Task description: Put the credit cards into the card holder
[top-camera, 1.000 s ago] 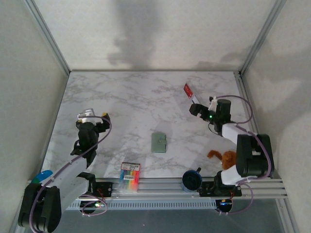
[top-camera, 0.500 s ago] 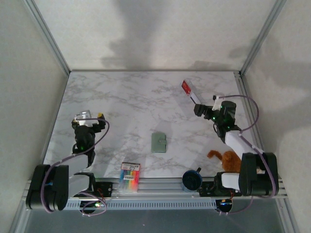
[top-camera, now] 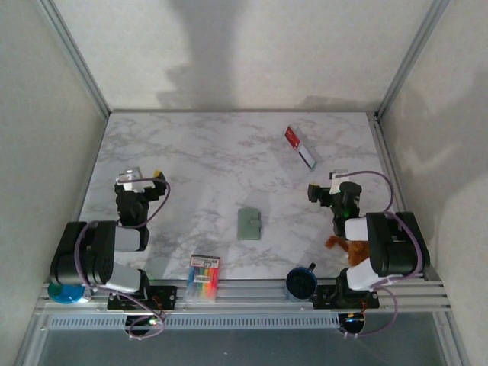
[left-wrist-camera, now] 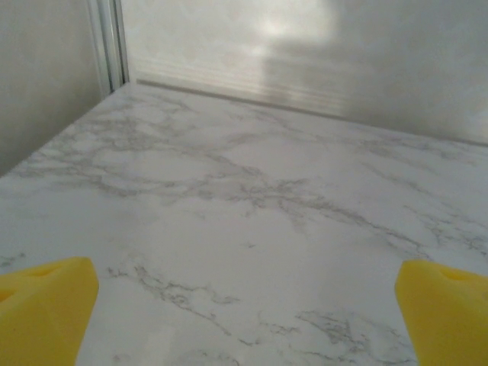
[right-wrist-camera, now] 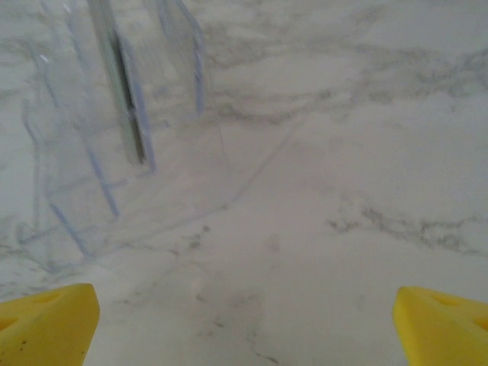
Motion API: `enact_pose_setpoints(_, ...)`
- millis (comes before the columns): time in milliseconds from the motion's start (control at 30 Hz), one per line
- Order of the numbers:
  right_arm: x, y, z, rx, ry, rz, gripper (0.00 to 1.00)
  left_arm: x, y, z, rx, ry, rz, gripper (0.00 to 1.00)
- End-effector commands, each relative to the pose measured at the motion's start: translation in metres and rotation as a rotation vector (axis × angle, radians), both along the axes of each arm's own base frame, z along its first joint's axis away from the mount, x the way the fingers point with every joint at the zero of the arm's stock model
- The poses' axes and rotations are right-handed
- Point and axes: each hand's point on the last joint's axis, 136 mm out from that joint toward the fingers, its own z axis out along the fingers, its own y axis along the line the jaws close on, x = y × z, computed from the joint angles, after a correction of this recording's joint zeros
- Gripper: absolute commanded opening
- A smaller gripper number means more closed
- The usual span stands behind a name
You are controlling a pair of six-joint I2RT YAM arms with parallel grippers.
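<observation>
Top external: left end effector (top-camera: 145, 181) and right end effector (top-camera: 326, 185) gape, arms (top-camera: 130, 219) folded.

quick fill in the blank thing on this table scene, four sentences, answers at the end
1. The red and white cards stand in the clear card holder toward the table's far ____ corner.
2. The card holder lies ____ from the arms' bases than the pack of markers.
3. The left tool and the right tool both stand ____, with nothing between their fingers.
4. The mug at the near edge is ____ in colour.

Missing words: right; farther; open; blue.
</observation>
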Motion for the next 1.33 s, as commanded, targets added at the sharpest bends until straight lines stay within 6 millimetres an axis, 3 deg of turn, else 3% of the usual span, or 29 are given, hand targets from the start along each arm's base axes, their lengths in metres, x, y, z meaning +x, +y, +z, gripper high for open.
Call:
enact_pose_setpoints(0,0.015,-0.015,0.030,-0.023,-0.135,-0.096,0.99,0.004,0.001,0.010,-0.022,-0.060,0.010,0.99)
enact_pose_setpoints(67,0.015,-0.024,0.030,-0.016,-0.135,-0.150,0.99,0.006,0.001,0.009,-0.015,-0.050,0.026,0.99)
enact_pose_setpoints(200,0.023,-0.019,0.026,-0.023,-0.080,-0.120,0.99,0.007,0.002,0.008,-0.015,-0.047,0.029,1.00)
enact_pose_setpoints(1300,0.025,-0.012,0.025,-0.039,-0.066,-0.087,0.99,0.008,0.002,0.008,-0.007,-0.044,0.047,0.99)
